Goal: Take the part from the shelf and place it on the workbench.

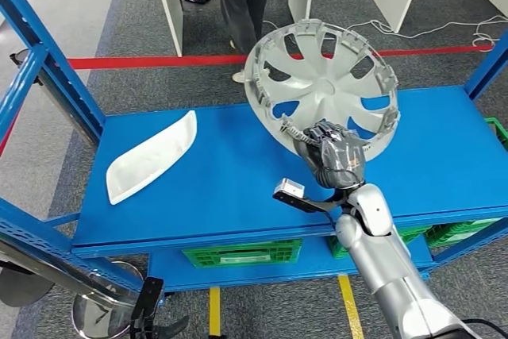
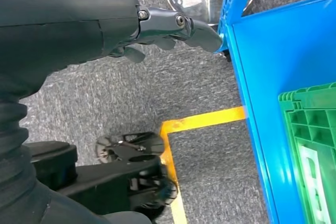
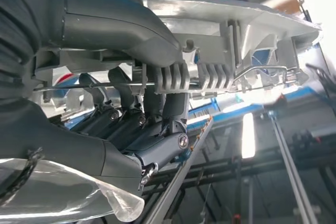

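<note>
Here, the grey wheel cover (image 1: 326, 85) is gripped at its near rim by the right hand (image 1: 334, 155), thumb on one face and fingers (image 3: 130, 124) on the other. The cover is held tilted above the blue shelf (image 1: 240, 172), toward 2 o'clock in the head view. A white curved part (image 1: 152, 156) lies flat on the shelf at 9 o'clock. The left hand (image 2: 174, 27) is seen hanging over the carpet, holding nothing, with fingers loosely extended. Green crates (image 1: 243, 253) are seen on the lower level.

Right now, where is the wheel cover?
In the head view the wheel cover is tilted up over the right half of the blue shelf, gripped at its near rim by the right hand, right of the white part.
</note>
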Tool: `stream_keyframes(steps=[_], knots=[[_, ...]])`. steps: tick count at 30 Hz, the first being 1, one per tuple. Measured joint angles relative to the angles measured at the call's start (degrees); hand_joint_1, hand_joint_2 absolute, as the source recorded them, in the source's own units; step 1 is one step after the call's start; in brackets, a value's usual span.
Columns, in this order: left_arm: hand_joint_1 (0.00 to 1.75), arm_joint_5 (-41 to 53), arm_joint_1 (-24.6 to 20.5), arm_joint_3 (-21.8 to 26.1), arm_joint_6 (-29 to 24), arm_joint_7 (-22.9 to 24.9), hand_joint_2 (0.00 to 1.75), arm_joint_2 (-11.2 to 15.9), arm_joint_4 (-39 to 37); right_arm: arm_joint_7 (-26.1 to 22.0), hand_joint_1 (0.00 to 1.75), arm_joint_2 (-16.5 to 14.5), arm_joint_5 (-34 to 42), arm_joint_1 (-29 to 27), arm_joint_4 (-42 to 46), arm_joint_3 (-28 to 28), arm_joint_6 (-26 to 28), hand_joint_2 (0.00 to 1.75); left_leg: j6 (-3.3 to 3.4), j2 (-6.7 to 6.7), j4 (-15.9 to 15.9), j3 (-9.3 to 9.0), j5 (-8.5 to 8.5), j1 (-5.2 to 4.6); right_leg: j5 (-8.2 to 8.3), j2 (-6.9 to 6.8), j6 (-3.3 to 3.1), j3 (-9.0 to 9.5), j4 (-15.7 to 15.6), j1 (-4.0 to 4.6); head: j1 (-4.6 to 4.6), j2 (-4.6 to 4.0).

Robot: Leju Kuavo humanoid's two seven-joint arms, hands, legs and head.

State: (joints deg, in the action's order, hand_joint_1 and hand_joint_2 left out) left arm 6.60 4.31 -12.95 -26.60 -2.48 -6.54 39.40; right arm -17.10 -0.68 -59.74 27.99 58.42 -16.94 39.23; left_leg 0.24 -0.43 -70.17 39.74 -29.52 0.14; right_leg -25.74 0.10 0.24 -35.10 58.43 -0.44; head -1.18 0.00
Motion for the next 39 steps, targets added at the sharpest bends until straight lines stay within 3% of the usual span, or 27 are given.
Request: stream_keyframes(steps=[2, 3, 6, 7, 9, 11, 12, 13, 14, 17, 19, 21, 22, 23, 24, 26, 27, 28, 29, 30, 32, 34, 37, 38, 39], knots=[[0.0, -0.21, -0.03, -0.07, 0.01, -0.13, 1.75, 0.01, -0.08, -0.05, 1.75, 0.13, 2.22, -0.79, 2.72, -0.09, -0.07, 1.75, 0.68, -0.04, 7.41, -3.67, 3.0, -0.19, 0.03, 0.1, 0.15, -0.07, 0.09, 0.15, 0.03, 0.0], [0.0, -0.32, -0.04, -0.12, 0.02, -0.21, 1.75, 0.01, -0.13, -0.05, 1.75, 0.25, 3.18, -1.08, 3.94, -0.18, -0.16, 1.75, 0.93, -0.06, 9.5, -4.63, 3.57, -0.28, 0.11, 0.12, 0.34, -0.22, 0.13, 0.21, 0.03, 0.0], [0.0, -0.5, 0.01, -0.36, -0.03, -0.37, 1.75, 0.03, -0.22, -0.1, 1.75, 0.85, 5.01, -2.0, 6.97, -0.49, -0.63, 1.75, 1.33, -0.06, 10.93, -4.83, 3.9, -0.26, 0.38, 0.09, 1.27, -0.62, 0.16, 0.23, 0.06, 0.0], [0.0, -0.5, 0.0, -0.41, -0.06, -0.39, 1.75, 0.02, -0.23, -0.11, 1.75, 1.12, 5.37, -2.3, 7.74, -0.56, -0.79, 1.75, 1.55, -0.01, 11.27, -4.79, 4.23, -0.15, -0.27, 0.06, 1.59, -0.94, 0.6, 0.2, 0.12, 0.0], [0.0, -0.5, -0.13, -0.46, -0.09, -0.45, 1.75, -0.06, -0.25, -0.15, 1.75, 1.65, 5.8, -2.64, 8.82, -0.68, -0.99, 1.75, 2.08, 0.14, 11.84, -4.44, 5.01, 0.08, -3.81, 0.06, 2.14, -2.57, 4.59, 0.14, 0.26, 0.0], [0.0, -0.51, -0.24, -0.47, -0.11, -0.5, 1.75, -0.09, -0.27, -0.4, 1.75, 2.07, 6.11, -2.97, 9.53, -0.82, -1.06, 1.75, 2.34, 0.24, 11.83, -3.67, 5.66, 0.02, -8.38, 0.06, 2.59, -5.04, 12.03, 0.05, 0.33, 0.0], [0.0, -0.53, -0.26, -0.48, -0.12, -0.5, 1.75, -0.1, -0.31, -0.6, 1.75, 2.24, 6.36, -3.23, 9.77, -0.92, -1.07, 1.75, 2.34, 0.27, 11.8, -3.22, 6.02, 0.0, -9.67, 0.05, 2.77, -5.75, 14.98, -0.03, 0.33, 0.0], [0.0, -0.56, -0.27, -0.49, -0.12, -0.51, 1.75, -0.1, -0.36, -0.79, 1.75, 2.38, 6.65, -3.53, 9.97, -1.02, -1.07, 1.75, 2.29, 0.29, 11.79, -2.78, 6.38, -0.01, -9.89, 0.04, 2.92, -5.57, 16.05, -0.13, 0.33, 0.0], [0.0, -0.61, -0.27, -0.5, -0.13, -0.51, 1.75, -0.11, -0.42, -0.95, 1.75, 2.51, 6.97, -3.82, 10.2, -1.11, -1.07, 1.75, 2.19, 0.29, 11.77, -2.34, 6.75, 0.0, -9.07, 0.01, 3.04, -4.28, 14.9, -0.26, 0.34, 0.0], [0.0, -0.8, -0.31, -0.51, -0.08, -0.52, 1.75, -0.15, -0.55, -1.16, 1.75, 2.8, 7.48, -4.43, 11.2, -1.35, -1.09, 1.75, 1.45, 0.24, 11.51, -1.15, 7.8, -0.08, -5.63, 0.03, 3.2, 3.39, 3.73, -0.71, 0.34, 0.0], [0.0, -0.93, -0.36, -0.51, -0.02, -0.52, 1.75, -0.11, -0.61, -1.48, 1.75, 2.89, 7.61, -4.83, 11.93, -1.46, -1.09, 1.75, 0.8, 0.21, 11.31, -0.65, 8.61, -0.26, -5.3, 0.27, 2.84, 5.68, -0.13, -0.63, 0.31, 0.0], [0.0, -1.0, -0.29, -0.51, 0.02, -0.52, 1.75, -0.08, -0.72, -1.78, 1.75, 2.96, 7.72, -5.38, 12.37, -1.5, -1.09, 1.75, 0.24, 0.18, 11.39, -0.36, 9.48, -0.2, -4.65, 0.35, 1.99, 5.07, -0.29, -0.41, 0.31, 0.0], [0.0, -1.0, -0.23, -0.52, 0.02, -0.52, 1.75, -0.09, -0.79, -1.83, 1.75, 2.97, 7.76, -5.59, 12.46, -1.51, -1.11, 1.75, -0.03, 0.18, 11.19, -0.09, 9.12, -0.09, -4.22, 0.25, 1.47, 4.73, -0.31, -0.4, 0.28, 0.0], [0.0, -1.01, -0.15, -0.54, 0.02, -0.52, 1.75, -0.11, -0.87, -1.84, 1.75, 2.98, 7.78, -5.79, 12.61, -1.52, -1.13, 1.75, -0.31, 0.18, 10.12, 0.39, 7.64, 0.01, -3.66, 0.12, 0.88, 4.23, -0.36, -0.43, 0.21, 0.0], [0.0, -1.01, -0.12, -0.55, 0.03, -0.52, 1.75, -0.13, -0.96, -1.84, 1.75, 2.98, 7.79, -5.94, 12.75, -1.52, -1.14, 1.75, -0.56, 0.19, 7.81, 1.14, 5.11, 0.08, -3.03, 0.0, 0.41, 3.58, -0.41, -0.48, 0.12, 0.0], [0.0, -1.01, -0.15, -0.58, 0.04, -0.52, 1.75, -0.17, -1.07, -1.85, 1.75, 3.0, 7.79, -6.23, 12.97, -1.52, -1.15, 1.75, -0.86, 0.22, 0.14, 2.94, -1.04, 0.13, -1.81, -0.08, -0.06, 2.26, -0.32, -0.3, -0.06, 0.0], [0.0, -1.01, -0.19, -0.58, 0.04, -0.52, 1.75, -0.17, -1.1, -1.85, 1.75, 3.01, 7.77, -6.4, 13.0, -1.52, -1.15, 1.75, -0.86, 0.23, -3.45, 3.38, -2.93, 0.13, -1.24, -0.09, -0.11, 1.49, -0.28, -0.16, -0.08, 0.0], [0.0, -1.01, -0.21, -0.58, 0.04, -0.52, 1.75, -0.16, -1.13, -1.85, 1.75, 3.01, 7.75, -6.58, 13.0, -1.52, -1.15, 1.75, -0.73, 0.22, -5.43, 3.02, -3.58, 0.08, -0.72, -0.1, -0.13, 0.77, -0.25, -0.01, -0.07, 0.0], [0.0, -1.01, -0.23, -0.58, 0.04, -0.52, 1.75, -0.16, -1.15, -1.85, 1.75, 3.02, 7.73, -6.77, 13.0, -1.52, -1.15, 1.75, -0.49, 0.22, -5.29, 1.69, -3.16, 0.0, -0.23, -0.11, -0.13, 0.13, -0.23, 0.13, -0.07, 0.0], [0.0, -1.01, -0.26, -0.58, 0.04, -0.52, 1.75, -0.15, -1.16, -1.85, 1.75, 3.02, 7.66, -6.94, 13.01, -1.52, -1.15, 1.75, -0.14, 0.22, -2.84, -0.7, -1.98, -0.14, 0.21, -0.1, -0.11, -0.42, -0.21, 0.25, -0.05, 0.0], [0.0, -1.0, -0.45, -0.58, 0.03, -0.52, 1.75, -0.1, -1.17, -1.86, 1.75, 3.04, 7.47, -7.19, 13.13, -1.52, -1.12, 1.75, 0.9, 0.16, 5.57, -6.87, -0.28, -0.63, 1.01, -0.11, 0.09, -1.16, -0.17, 0.37, -0.03, 0.0], [0.0, -1.0, -0.66, -0.58, 0.02, -0.52, 1.75, -0.05, -1.19, -1.86, 1.75, 3.07, 7.33, -7.32, 13.32, -1.52, -1.09, 1.75, 1.62, 0.11, 11.36, -10.45, -0.24, -1.14, 1.88, -0.18, 0.6, -1.57, -0.24, 0.27, -0.02, 0.0], [0.0, -1.01, -0.65, -0.56, -0.03, -0.52, 1.75, -0.07, -1.22, -1.87, 1.75, 3.18, 7.26, -7.45, 13.65, -1.52, -1.09, 1.75, 2.07, 0.21, 12.84, -10.33, 0.81, -1.3, 2.93, -0.17, 1.54, -1.96, -0.52, 0.02, -0.02, 0.0], [0.0, -1.01, -0.65, -0.56, -0.05, -0.52, 1.75, -0.11, -1.24, -1.86, 1.75, 3.28, 7.24, -7.5, 13.73, -1.52, -1.09, 1.75, 2.24, 0.31, 13.21, -9.96, 1.54, -1.17, 2.15, -0.12, 1.8, -2.41, -0.13, 0.02, 0.03, 0.0], [0.0, -1.01, -0.69, -0.57, -0.06, -0.52, 1.75, -0.19, -1.25, -1.85, 1.75, 3.42, 7.22, -7.54, 13.76, -1.5, -1.1, 1.75, 2.48, 0.4, 13.55, -9.43, 2.33, -1.02, 0.39, -0.07, 2.05, -3.09, 1.2, 0.03, 0.08, 0.0]])
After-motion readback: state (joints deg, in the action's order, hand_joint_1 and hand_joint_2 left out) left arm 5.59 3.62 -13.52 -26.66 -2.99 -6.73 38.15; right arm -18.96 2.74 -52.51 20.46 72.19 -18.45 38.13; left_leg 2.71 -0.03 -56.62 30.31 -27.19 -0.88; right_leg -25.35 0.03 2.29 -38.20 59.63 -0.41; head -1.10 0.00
